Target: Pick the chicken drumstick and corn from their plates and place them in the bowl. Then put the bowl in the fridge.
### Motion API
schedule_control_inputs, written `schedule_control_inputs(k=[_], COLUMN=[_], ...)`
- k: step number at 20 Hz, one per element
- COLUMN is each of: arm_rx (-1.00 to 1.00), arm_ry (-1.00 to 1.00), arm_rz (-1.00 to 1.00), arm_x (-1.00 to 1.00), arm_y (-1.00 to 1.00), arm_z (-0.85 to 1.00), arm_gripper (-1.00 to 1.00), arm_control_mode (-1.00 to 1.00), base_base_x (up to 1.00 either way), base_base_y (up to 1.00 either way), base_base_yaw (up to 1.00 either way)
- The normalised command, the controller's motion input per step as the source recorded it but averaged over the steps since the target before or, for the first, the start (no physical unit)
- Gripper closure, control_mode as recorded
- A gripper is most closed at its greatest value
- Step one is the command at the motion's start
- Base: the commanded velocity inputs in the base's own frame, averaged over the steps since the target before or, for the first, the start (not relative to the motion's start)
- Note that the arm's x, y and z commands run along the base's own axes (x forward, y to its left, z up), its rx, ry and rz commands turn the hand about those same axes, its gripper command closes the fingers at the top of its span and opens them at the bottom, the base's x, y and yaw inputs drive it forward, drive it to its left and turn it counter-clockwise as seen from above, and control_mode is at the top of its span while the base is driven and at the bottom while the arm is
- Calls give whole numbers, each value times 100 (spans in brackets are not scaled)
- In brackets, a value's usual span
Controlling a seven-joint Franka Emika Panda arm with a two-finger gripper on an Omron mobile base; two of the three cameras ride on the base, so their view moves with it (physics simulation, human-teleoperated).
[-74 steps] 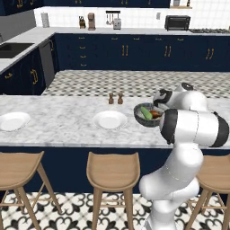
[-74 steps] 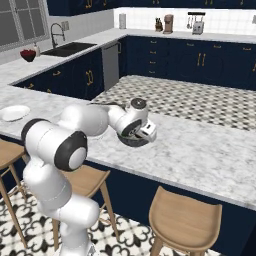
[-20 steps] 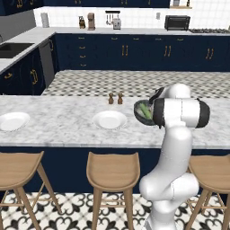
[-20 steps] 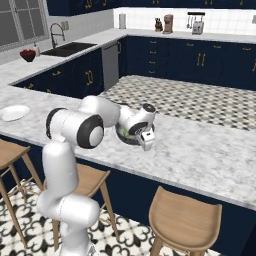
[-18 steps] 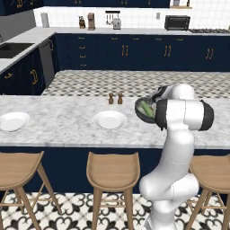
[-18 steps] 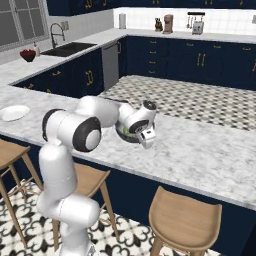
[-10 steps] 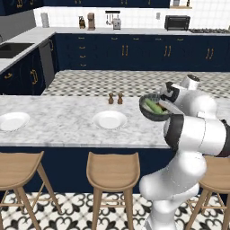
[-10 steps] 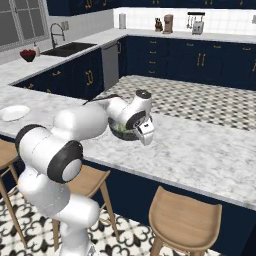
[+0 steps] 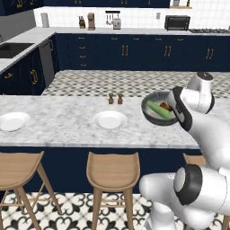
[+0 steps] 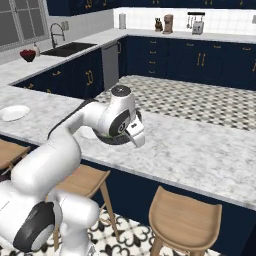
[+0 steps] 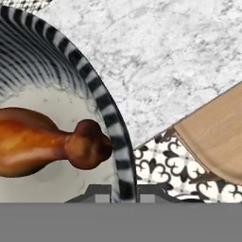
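Countertop (image 9: 67,128) of white marble runs across the left base view, with wooden stools (image 9: 112,173) tucked under its near edge. Two white plates (image 9: 109,120) lie bare on it, well apart. The bowl (image 9: 158,109) hangs above the counter's right part, tilted, carried by the gripper (image 11: 126,196), whose two tips are clamped on the striped rim in the hand view. Inside the bowl lie the corn (image 9: 158,109) and, beside it, the chicken drumstick (image 11: 45,142). Two small shakers (image 9: 115,99) stand together behind the nearer plate.
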Motion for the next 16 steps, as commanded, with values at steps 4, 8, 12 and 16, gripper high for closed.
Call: schedule_control_inputs(k=[4, 8, 12, 16], arm_rx=[7, 1, 1, 1], arm_ry=[-8, 9, 2, 2], arm_rz=[-1, -7, -6, -3], arm_x=[-86, -76, -76, -50], arm_y=[0, 0, 0, 0], arm_z=[36, 40, 43, 33], arm_gripper=[100, 100, 100, 100], arm_control_mode=[-100, -100, -100, 100], base_base_x=[0, 0, 0, -16], base_base_y=[0, 0, 0, 0], base_base_yaw=[0, 0, 0, -1])
